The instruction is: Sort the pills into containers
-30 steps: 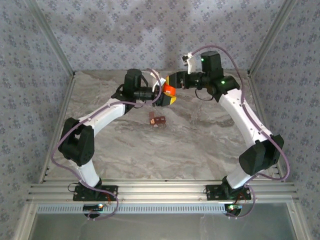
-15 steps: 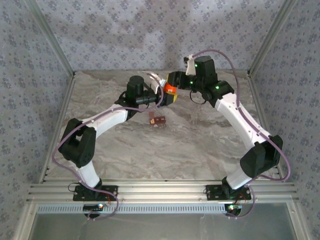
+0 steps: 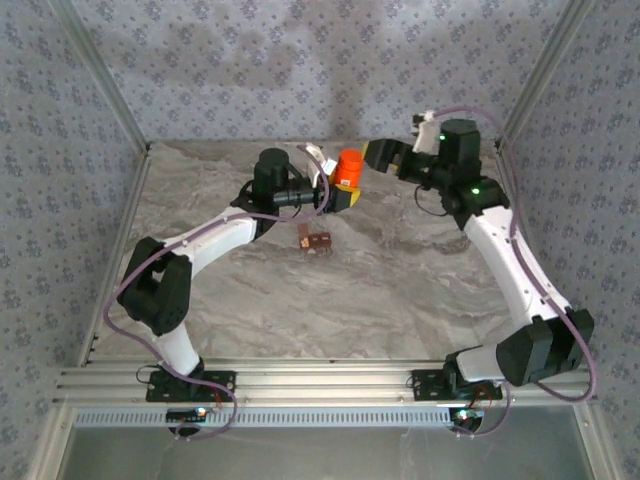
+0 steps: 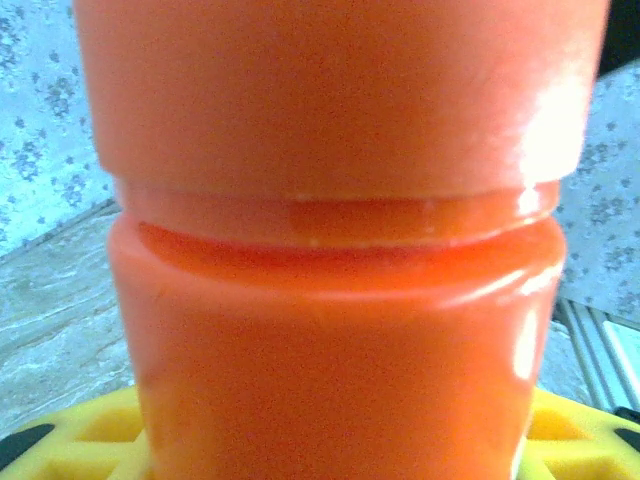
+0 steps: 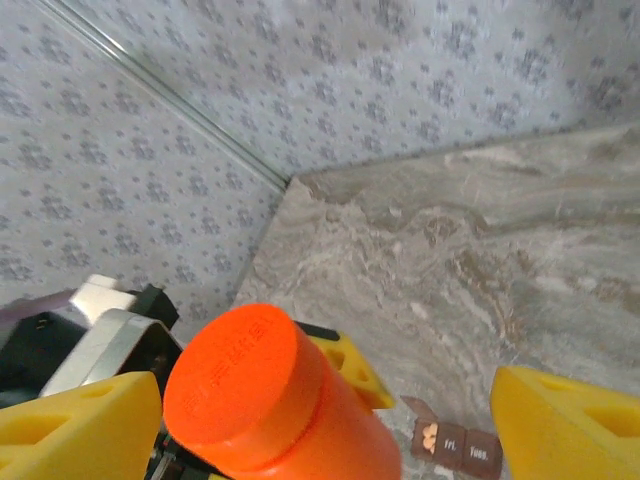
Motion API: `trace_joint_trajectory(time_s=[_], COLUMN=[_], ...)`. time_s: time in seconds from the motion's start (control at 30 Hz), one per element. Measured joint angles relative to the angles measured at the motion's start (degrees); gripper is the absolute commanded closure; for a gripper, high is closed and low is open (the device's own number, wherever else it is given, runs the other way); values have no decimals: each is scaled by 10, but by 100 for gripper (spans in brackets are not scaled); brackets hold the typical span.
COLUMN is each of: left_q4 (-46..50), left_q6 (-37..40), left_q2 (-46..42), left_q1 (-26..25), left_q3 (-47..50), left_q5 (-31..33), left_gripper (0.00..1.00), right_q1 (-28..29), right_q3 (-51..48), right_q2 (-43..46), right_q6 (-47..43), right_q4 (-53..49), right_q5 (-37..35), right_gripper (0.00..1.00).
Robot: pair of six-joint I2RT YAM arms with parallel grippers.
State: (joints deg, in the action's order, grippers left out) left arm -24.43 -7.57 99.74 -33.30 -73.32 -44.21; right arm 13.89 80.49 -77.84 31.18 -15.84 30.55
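Roughly left-right across top view runs containers (image 3: 316, 241) long axis.

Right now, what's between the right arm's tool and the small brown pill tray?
The orange bottle, gripped by the left tool, hangs between the open right tool and the pill containers. The top and right wrist views both show this.

Orange bottle (image 4: 330, 250) beyond the left wrist frame top and bottom; containers (image 3: 315, 241) tiny in the top view, contents indistinct
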Motion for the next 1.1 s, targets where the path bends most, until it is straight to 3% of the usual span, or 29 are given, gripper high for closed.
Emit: trace_joint_trajectory(time_s=[0.2, 0.4, 0.6, 0.87, 0.97, 1.1], left_q4=[17, 61, 101, 137, 140, 140], left_q6=[-5, -11, -10, -5, -4, 0], left_q2=[0, 1, 9, 17, 17, 17], left_q1=[29, 33, 33, 32, 32, 32], left_q3=[-37, -92, -115, -117, -117, -117], left_q5=[-90, -187, -235, -248, -248, -251], left_gripper=[100, 100, 100, 100, 100, 100], right_q1=[-57, -40, -15, 9, 13, 14], right_q3=[20, 104, 146, 164, 164, 165], right_q2=[-15, -83, -102, -125, -127, -127], right_q6=[-52, -150, -200, -218, -220, -224], right_q4=[22, -41, -85, -98, -102, -105], right_q5=[149, 279, 308, 312, 312, 308], right_gripper=[14, 14, 16, 24, 31, 50])
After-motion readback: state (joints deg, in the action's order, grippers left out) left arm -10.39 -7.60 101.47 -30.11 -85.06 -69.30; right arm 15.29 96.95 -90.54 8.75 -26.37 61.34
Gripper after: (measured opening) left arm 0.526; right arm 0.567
